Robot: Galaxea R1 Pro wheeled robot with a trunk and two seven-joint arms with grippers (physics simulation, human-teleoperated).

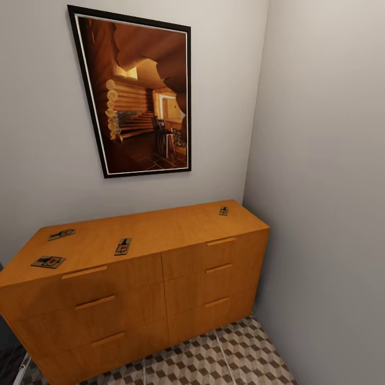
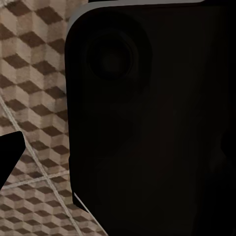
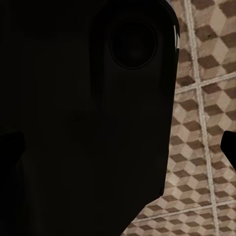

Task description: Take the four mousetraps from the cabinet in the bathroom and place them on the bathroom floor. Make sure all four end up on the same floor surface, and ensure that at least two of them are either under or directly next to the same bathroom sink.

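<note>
— Mousetraps first: where do they sit?

— All four lie flat on the top of the orange-brown cabinet (image 1: 160, 235), which fills the lower half of the head view. One mousetrap (image 1: 48, 261) is at the left edge near the front, a second (image 1: 62, 233) just behind it, a third (image 1: 123, 246) left of centre, and the fourth (image 1: 224, 211) well apart toward the right end, near the corner of the grey walls.

— How would you expect them to handle?

— Light and stiff, I judge: thin wooden boards with dark wire parts on top. Lying flush on a smooth top, they offer little to get under. Pinching across the short edges of the board looks safest; the wire parts may be sprung, so I would keep the fingers off them.

— And the grippers?

— I cannot tell whether either is spread or pressed together. Each wrist view shows a dark body close to the lens, with the cube-patterned bathroom floor (image 2: 34, 73) behind. A strip of that floor also shows at the bottom of the head view, below the drawers.

— That framed picture (image 1: 141, 96)?

— Hangs on the wall above the cabinet, at upper left of centre.
</note>
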